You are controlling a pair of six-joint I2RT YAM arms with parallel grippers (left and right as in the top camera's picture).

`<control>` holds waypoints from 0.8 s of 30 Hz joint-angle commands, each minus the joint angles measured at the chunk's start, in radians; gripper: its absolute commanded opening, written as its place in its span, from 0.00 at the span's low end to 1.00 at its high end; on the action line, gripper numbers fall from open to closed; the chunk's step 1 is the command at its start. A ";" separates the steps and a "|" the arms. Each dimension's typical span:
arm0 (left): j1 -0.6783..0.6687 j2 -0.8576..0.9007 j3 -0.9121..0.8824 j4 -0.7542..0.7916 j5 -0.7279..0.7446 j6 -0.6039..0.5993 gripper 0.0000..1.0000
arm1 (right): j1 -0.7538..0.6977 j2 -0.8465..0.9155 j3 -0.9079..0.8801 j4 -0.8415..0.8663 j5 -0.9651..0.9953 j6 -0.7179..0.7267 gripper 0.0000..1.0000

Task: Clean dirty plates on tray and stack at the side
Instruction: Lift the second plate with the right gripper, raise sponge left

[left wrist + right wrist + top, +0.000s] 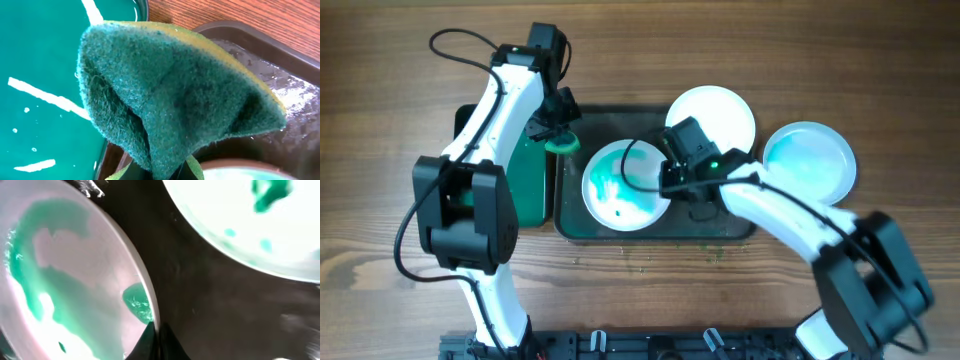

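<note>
A white plate (615, 185) with teal smears lies on the left half of the dark tray (650, 232). My right gripper (670, 183) is shut on its right rim; the right wrist view shows the fingers (156, 339) pinching the rim of this plate (65, 290). A second white plate (715, 112) sits at the tray's back right and also shows in the right wrist view (250, 215) with a few teal spots. A third plate (810, 160), faintly teal, lies on the table right of the tray. My left gripper (558, 135) is shut on a green sponge (175, 95) over the tray's back left corner.
A smaller black tray with a bright green inside (532, 180) stands against the big tray's left side, under my left arm; its wet green floor fills the left of the left wrist view (40, 75). Wood table surrounds both trays.
</note>
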 commanded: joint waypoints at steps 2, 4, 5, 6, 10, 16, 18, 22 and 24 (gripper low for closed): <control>-0.006 -0.025 0.015 0.004 0.045 0.018 0.04 | 0.109 -0.125 0.056 -0.076 0.438 -0.111 0.04; -0.009 -0.025 0.015 0.005 0.045 0.018 0.04 | 0.152 -0.153 0.058 -0.096 0.567 -0.137 0.04; -0.011 -0.025 0.015 0.005 0.045 0.018 0.04 | 0.180 -0.169 0.058 -0.106 0.660 -0.140 0.04; -0.013 -0.025 0.015 0.005 0.045 0.018 0.04 | 0.214 -0.186 0.059 -0.112 0.761 -0.159 0.04; -0.016 -0.025 0.015 0.004 0.045 0.018 0.04 | 0.320 -0.208 0.059 -0.106 1.049 -0.221 0.04; -0.016 -0.025 0.015 0.004 0.045 0.018 0.04 | 0.455 -0.207 0.059 0.051 1.444 -0.462 0.05; -0.016 -0.025 0.015 0.004 0.045 0.018 0.04 | 0.488 -0.207 0.059 0.195 1.538 -0.643 0.04; -0.016 -0.025 0.015 0.003 0.045 0.018 0.04 | 0.520 -0.207 0.058 0.453 1.538 -0.910 0.04; -0.016 -0.025 0.015 0.003 0.045 0.018 0.04 | 0.521 -0.206 0.058 0.517 1.538 -0.969 0.04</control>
